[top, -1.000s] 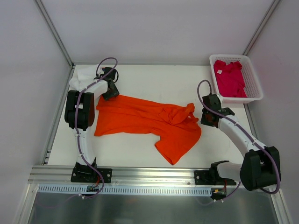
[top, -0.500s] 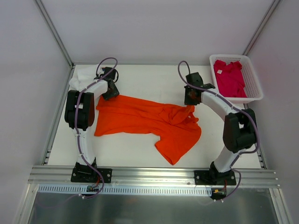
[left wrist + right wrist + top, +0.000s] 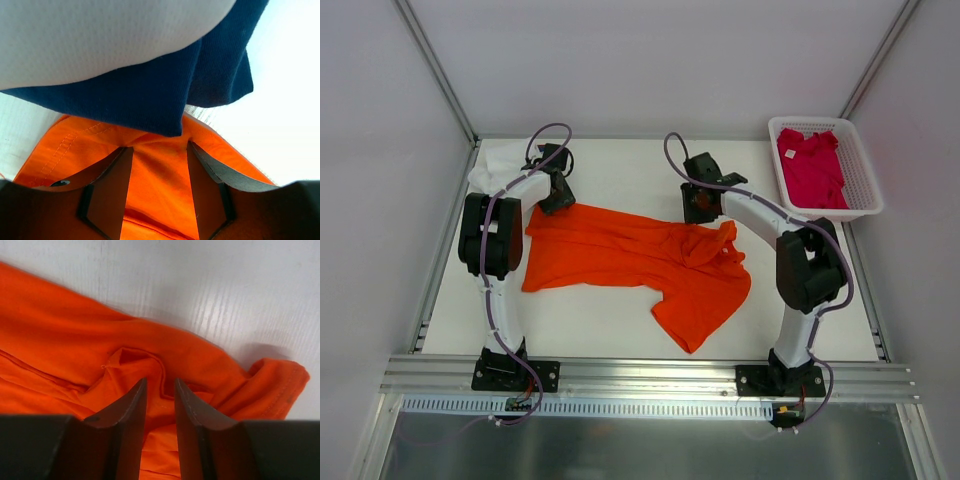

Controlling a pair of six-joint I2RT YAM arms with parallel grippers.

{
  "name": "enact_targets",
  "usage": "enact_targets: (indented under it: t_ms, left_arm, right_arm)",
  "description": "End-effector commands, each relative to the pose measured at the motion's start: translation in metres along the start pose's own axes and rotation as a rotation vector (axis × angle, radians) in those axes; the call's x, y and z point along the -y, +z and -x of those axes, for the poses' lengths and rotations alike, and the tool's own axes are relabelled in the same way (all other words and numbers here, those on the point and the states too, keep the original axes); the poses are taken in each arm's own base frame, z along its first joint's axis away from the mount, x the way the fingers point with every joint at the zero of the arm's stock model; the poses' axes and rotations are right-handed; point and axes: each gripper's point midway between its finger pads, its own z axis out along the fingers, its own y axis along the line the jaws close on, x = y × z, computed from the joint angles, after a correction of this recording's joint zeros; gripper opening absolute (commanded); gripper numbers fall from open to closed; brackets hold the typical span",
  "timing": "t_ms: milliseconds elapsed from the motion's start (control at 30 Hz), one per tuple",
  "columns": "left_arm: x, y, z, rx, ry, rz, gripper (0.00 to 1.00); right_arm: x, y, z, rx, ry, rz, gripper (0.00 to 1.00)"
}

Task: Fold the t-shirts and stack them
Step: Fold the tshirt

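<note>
An orange t-shirt point(image 3: 620, 255) lies spread across the table, bunched and folded over at its right end. My left gripper point(image 3: 558, 198) rests on its far-left corner; in the left wrist view its jaws point(image 3: 160, 147) stand apart over orange cloth point(image 3: 155, 195). Just beyond them lie a navy t-shirt point(image 3: 150, 90) and a white t-shirt point(image 3: 100, 35) on top of it. My right gripper point(image 3: 698, 208) hovers at the shirt's far edge beside the bunched part. Its jaws point(image 3: 160, 381) are narrowly apart above a crumpled orange seam point(image 3: 125, 357). A crimson t-shirt point(image 3: 812, 168) lies in the basket.
The white mesh basket point(image 3: 865, 178) stands at the far right corner of the table. The white shirt point(image 3: 498, 160) shows at the far left corner behind the left arm. Bare white table point(image 3: 620, 165) lies between the two grippers; metal frame posts border the sides.
My right arm has swung from the right side of the table leftward to the orange shirt's far edge, and its jaws have widened a little. The left arm has not moved.
</note>
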Motion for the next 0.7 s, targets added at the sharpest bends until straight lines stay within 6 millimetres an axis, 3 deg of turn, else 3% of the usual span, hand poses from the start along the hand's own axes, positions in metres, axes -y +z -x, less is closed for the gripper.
enact_targets:
  t_ms: [0,400,667]
  left_arm:
    - [-0.003,0.005,0.001,-0.004,0.010,0.025,0.48]
    - [-0.003,0.004,0.001,-0.005,0.013,0.022,0.48]
    - [-0.003,0.004,0.000,-0.008,0.016,0.019,0.48]
  right_arm:
    - [-0.011,-0.006,0.000,-0.007,-0.029,0.015,0.32]
    - [-0.010,-0.015,-0.031,-0.024,-0.033,-0.004,0.34]
    - [-0.004,-0.018,-0.040,-0.018,-0.030,-0.016,0.33]
